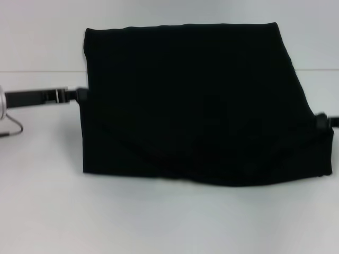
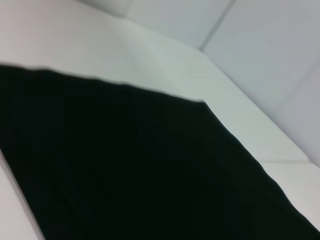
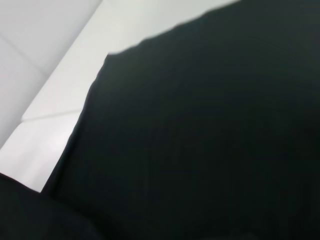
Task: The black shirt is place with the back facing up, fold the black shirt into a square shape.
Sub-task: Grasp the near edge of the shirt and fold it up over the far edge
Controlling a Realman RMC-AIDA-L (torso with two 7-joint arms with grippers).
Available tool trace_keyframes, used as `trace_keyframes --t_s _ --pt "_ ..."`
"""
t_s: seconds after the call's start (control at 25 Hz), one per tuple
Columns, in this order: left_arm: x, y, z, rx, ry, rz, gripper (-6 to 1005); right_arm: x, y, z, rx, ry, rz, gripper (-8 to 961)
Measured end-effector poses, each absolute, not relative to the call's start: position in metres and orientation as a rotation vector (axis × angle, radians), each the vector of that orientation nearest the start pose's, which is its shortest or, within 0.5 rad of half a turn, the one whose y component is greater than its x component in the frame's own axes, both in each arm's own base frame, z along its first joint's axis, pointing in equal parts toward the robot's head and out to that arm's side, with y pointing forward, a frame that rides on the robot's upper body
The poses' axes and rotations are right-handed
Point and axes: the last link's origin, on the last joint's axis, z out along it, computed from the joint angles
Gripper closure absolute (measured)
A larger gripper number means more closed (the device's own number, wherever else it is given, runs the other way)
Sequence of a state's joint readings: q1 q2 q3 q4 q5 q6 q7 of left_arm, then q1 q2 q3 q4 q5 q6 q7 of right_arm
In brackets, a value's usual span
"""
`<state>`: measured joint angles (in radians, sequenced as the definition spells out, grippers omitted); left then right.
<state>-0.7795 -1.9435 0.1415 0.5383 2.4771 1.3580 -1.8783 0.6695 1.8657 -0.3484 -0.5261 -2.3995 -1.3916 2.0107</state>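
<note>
The black shirt (image 1: 201,100) is raised off the white table (image 1: 159,222) as a wide, partly folded sheet. Its top edge lies over the far part of the table and its lower fold rests on the table. No lettering shows. My left gripper (image 1: 82,95) reaches in from the left and meets the shirt's left edge. My right gripper (image 1: 321,120) meets its right edge, slightly lower. Both hold the fabric up, and their fingertips are buried in it. The shirt fills most of the left wrist view (image 2: 140,170) and the right wrist view (image 3: 200,140).
The white table runs back to a pale wall (image 1: 42,32). A thin cable loop (image 1: 13,127) hangs from the left arm. The table's far edge and corner show in the left wrist view (image 2: 240,115) and the right wrist view (image 3: 55,100).
</note>
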Motion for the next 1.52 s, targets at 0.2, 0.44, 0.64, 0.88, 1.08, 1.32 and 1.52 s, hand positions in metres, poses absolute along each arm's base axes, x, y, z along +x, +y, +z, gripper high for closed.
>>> trace_keyframes --t_s 0.2,0.44,0.64,0.88,1.08,1.32,1.52 --pt "-0.277 0.435 0.069 -2.152 -1.254 -0.609 889 0.307 0.415 0.084 -2.175 1.400 0.443 896" --pt "-0.260 0.461 0.074 -2.066 -1.194 -0.649 879 0.293 0.450 0.081 -2.076 1.311 0.405 897" --pt "-0.251 0.476 0.068 -2.028 -1.161 -0.611 870 0.276 0.478 0.080 -2.002 1.220 0.375 897" --pt "-0.254 0.482 0.053 -1.974 -1.138 -0.562 859 0.276 0.486 0.065 -1.943 1.186 0.327 897" --pt "-0.261 0.480 0.040 -1.932 -1.125 -0.546 850 0.279 0.484 0.047 -1.912 1.147 0.296 897" --pt "-0.264 0.474 0.018 -1.921 -1.123 -0.508 840 0.277 0.481 0.026 -1.898 1.111 0.286 883" --pt "-0.261 0.472 0.010 -1.947 -1.094 -0.480 831 0.279 0.479 0.020 -1.880 1.115 0.289 861"
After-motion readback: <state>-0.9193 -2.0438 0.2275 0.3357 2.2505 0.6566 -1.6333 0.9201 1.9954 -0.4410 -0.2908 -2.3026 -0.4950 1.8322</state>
